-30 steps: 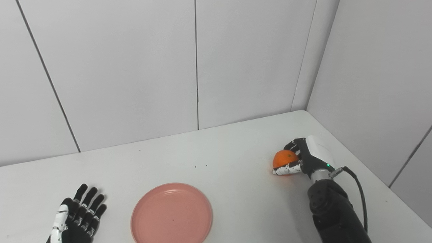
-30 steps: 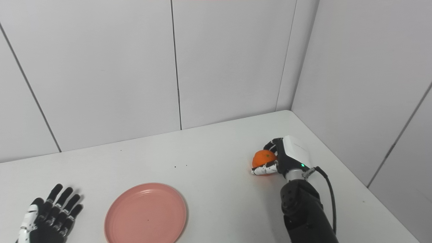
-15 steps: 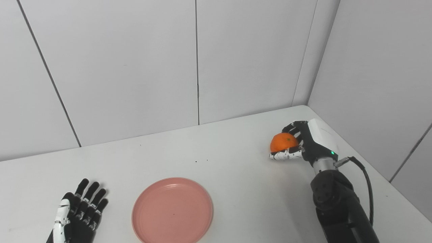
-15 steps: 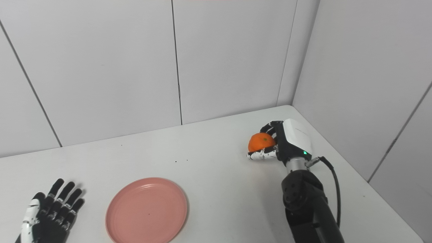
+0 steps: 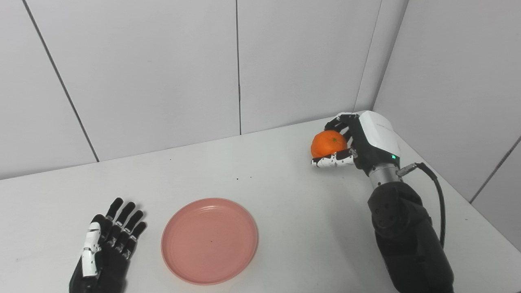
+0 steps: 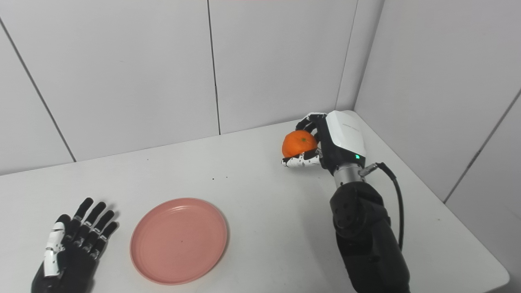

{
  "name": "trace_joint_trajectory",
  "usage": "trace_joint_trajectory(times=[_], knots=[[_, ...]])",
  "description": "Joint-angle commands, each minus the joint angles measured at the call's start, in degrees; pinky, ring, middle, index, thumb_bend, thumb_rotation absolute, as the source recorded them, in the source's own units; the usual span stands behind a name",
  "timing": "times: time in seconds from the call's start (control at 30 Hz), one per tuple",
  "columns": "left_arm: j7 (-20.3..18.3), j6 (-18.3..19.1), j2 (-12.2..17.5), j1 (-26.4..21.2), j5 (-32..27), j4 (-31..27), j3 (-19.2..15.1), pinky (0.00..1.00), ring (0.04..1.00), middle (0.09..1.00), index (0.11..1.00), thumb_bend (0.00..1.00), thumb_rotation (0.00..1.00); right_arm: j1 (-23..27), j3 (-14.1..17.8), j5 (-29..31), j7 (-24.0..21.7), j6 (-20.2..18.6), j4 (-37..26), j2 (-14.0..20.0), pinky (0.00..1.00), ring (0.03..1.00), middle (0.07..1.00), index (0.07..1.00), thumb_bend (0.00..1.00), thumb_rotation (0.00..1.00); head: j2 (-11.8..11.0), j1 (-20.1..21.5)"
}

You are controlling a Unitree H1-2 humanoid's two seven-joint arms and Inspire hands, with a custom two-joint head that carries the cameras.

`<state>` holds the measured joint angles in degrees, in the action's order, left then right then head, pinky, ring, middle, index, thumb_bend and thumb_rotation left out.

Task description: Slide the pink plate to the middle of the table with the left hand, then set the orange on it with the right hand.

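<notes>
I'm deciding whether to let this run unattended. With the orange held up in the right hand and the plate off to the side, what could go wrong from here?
1. The right hand grips the orange with much of the fruit exposed; it might slip and roll across the table.
2. The pink plate is shallow, so an orange released from height could roll off.
3. The left hand lies open beside the plate; a stray orange could hit it.

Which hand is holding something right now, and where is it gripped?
The right hand holds the orange, fingers over its top and far side, thumb underneath. The left hand is open, holding nothing.
</notes>
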<state>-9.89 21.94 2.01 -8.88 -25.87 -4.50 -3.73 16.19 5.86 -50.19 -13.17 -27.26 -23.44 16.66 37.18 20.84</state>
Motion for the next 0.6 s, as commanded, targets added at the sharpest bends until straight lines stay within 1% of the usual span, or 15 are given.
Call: trace_joint_trajectory(times=[0.0, 0.03, 0.13, 0.33, 0.43, 0.57], knots=[[1.4, 1.8, -0.8, 1.1, 1.4, -0.1, 0.9, 0.95, 0.927, 0.939, 0.932, 0.36, 1.0, 2.3, -1.1, -0.2, -0.4, 0.5, -2.5, 0.3, 0.37, 0.458, 0.51, 0.486, 0.52, 0.14, 0.2, -1.2], [1.5, 1.8, -0.9, 1.2, 1.6, -0.3, 1.0, 0.95, 0.929, 0.94, 0.932, 0.36, 1.0, 2.4, -1.6, -0.3, -0.6, 0.5, -2.7, 0.2, 0.36, 0.449, 0.502, 0.486, 0.52, 0.14, 0.2, -1.2], [2.0, 2.0, -1.6, 1.4, 2.3, -0.9, 1.4, 0.95, 0.931, 0.942, 0.931, 0.37, 1.0, 2.6, -2.8, -0.8, -1.2, 0.5, -3.0, -0.3, 0.35, 0.442, 0.496, 0.486, 0.52, 0.14, 0.2, -3.2], [2.7, 1.8, -2.6, 1.9, 3.5, -1.5, 2.4, 0.95, 0.928, 0.939, 0.926, 0.37, 1.0, 3.2, -6.8, -0.7, -2.6, 0.8, -3.2, -2.1, 0.34, 0.438, 0.5, 0.487, 0.52, 0.14, 0.2, -5.4], [2.9, 1.6, -2.9, 2.0, 4.0, -1.5, 2.8, 0.93, 0.922, 0.936, 0.926, 0.37, 1.0, 3.5, -9.1, -1.1, -2.1, 1.8, -2.9, -3.0, 0.32, 0.409, 0.477, 0.486, 0.52, 0.14, 0.2, -6.7], [2.6, 1.4, -3.1, 2.1, 4.1, -1.5, 3.1, 0.94, 0.93, 0.944, 0.932, 0.37, 1.0, 3.7, -11.5, -0.5, -1.4, 2.8, -3.1, -4.3, 0.31, 0.399, 0.468, 0.485, 0.52, 0.14, 0.3, -7.9]])
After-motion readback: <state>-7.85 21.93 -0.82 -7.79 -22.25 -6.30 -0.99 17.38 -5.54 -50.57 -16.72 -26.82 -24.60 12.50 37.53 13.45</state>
